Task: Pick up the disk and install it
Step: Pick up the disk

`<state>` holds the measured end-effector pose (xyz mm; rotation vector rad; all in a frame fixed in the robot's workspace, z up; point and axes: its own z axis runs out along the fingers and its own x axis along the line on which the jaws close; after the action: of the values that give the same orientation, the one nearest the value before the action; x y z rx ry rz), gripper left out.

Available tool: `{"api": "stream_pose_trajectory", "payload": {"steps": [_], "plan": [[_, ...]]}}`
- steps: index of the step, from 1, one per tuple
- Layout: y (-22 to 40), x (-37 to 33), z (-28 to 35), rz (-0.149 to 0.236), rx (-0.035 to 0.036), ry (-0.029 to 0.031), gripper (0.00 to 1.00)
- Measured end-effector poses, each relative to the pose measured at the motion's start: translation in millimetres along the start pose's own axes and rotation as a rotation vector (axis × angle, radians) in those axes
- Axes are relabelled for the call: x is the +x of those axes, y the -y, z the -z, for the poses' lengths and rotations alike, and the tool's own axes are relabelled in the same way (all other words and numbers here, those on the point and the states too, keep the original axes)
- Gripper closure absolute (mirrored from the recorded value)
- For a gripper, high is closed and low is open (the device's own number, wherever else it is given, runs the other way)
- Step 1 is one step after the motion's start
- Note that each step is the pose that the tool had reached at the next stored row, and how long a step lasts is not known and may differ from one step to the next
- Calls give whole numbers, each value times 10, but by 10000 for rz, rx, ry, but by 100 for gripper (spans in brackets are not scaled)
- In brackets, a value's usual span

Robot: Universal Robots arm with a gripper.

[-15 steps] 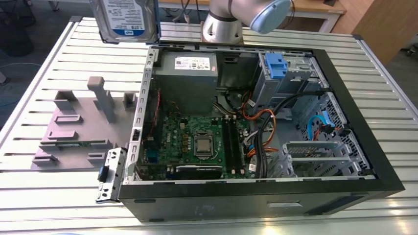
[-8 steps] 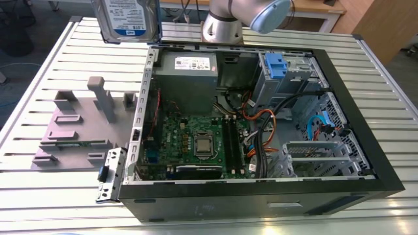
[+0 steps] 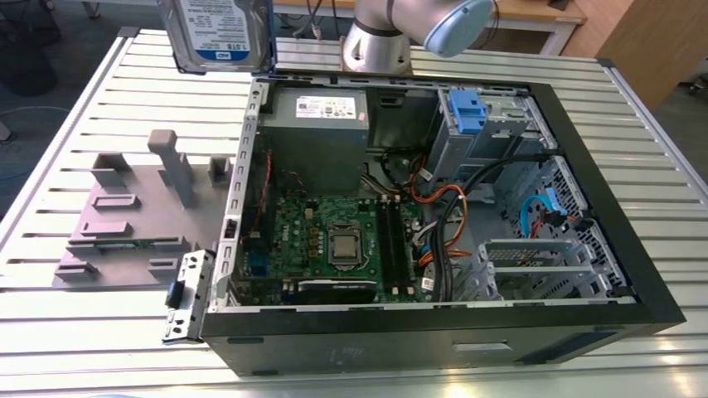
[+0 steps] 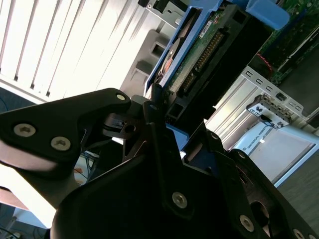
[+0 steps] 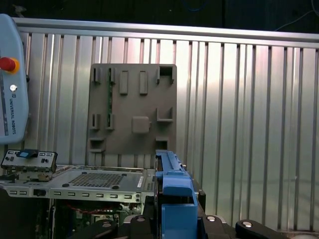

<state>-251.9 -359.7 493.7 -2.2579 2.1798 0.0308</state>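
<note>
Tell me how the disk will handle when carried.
Likely stiff and heavy for its size: the disk is a metal slab in a blue frame. Its exposed circuit board looks knock-sensitive, and held at one end by the end effector it may lever.

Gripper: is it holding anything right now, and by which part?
Yes. The gripper is shut on the disk, clamping one end across its blue frame, with the disk raised off the table.

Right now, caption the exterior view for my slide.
Silver metal hard drive in blue plastic frame, held above slatted metal table beside open black computer case.
</note>
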Motion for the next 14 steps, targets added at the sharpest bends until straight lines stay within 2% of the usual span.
{"api": "stream_pose_trajectory", "payload": {"steps": [14], "plan": [[47,2,1,0,0,0,64]]}}
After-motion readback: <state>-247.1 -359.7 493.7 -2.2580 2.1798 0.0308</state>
